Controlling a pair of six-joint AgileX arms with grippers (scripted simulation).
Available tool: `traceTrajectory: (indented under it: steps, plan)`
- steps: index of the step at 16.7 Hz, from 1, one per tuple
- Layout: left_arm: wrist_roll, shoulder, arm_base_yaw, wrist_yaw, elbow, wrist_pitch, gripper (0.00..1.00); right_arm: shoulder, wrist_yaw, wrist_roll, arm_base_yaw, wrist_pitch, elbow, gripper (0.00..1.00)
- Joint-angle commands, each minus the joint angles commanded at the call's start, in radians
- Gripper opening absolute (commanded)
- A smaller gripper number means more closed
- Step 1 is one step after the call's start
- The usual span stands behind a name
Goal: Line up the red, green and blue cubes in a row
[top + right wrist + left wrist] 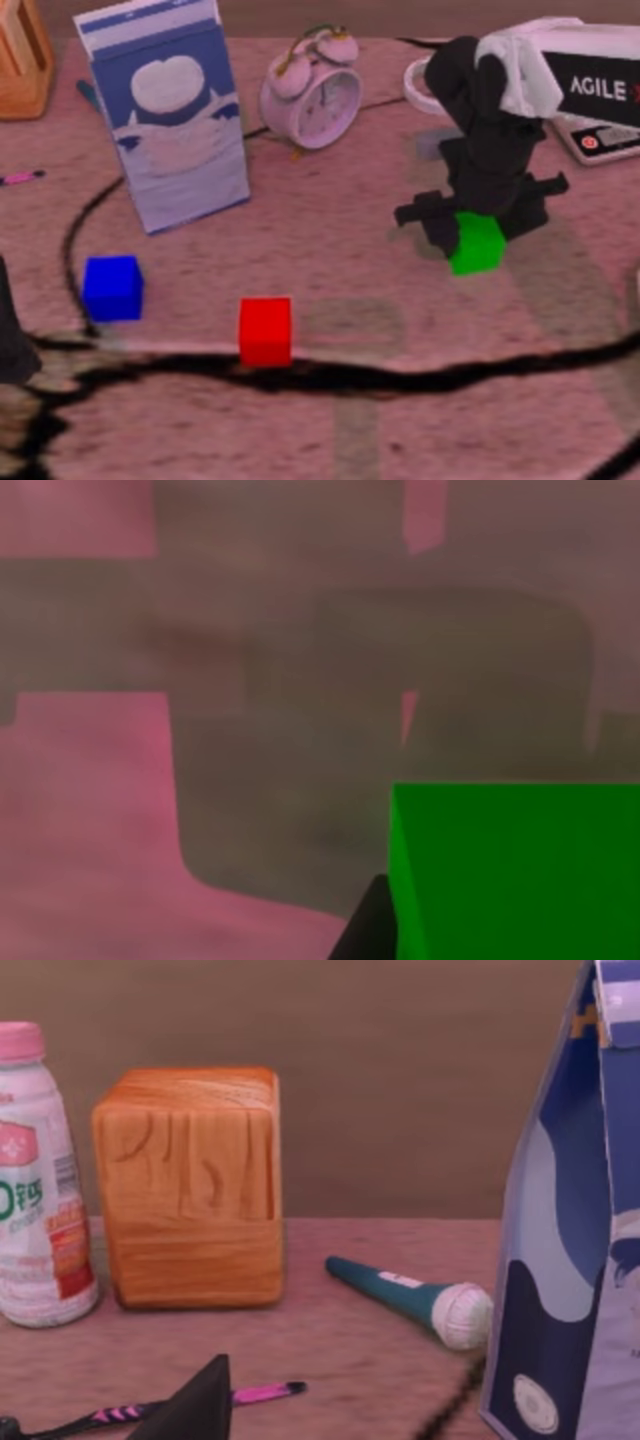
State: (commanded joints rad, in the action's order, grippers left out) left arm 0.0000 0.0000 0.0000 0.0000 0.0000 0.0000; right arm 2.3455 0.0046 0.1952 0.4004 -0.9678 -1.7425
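The green cube (477, 243) hangs above the table at the right of the middle, with my right gripper (480, 228) shut on it. In the right wrist view the green cube (515, 870) fills the lower corner beside one dark finger (368, 930), with the table well below. The red cube (265, 330) rests on the table near the front middle. The blue cube (112, 287) sits to the left of it, slightly farther back. My left arm (8, 335) stays parked at the table's left edge.
A tall blue-and-white carton (165, 120) stands behind the blue cube. A pink alarm clock (312, 95) is at the back middle. At the back left are a wooden block (190, 1185), a bottle (35, 1180), a teal microphone (410, 1295) and a pink pen (260, 1393).
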Motion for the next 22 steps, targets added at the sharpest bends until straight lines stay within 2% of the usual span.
traceTrajectory:
  steps: [10,17,22]
  plan:
    - [0.000,0.000,0.000,0.000,0.000,0.000,1.00,-0.027,0.004,-0.002,0.000,-0.012,-0.010,0.00]
    - [0.000,0.000,0.000,0.000,0.000,0.000,1.00,-0.079,0.003,-0.005,0.009,-0.222,-0.162,0.00]
    - [0.000,0.000,0.000,0.000,0.000,0.000,1.00,-0.086,0.003,-0.003,0.005,-0.245,-0.180,0.00]
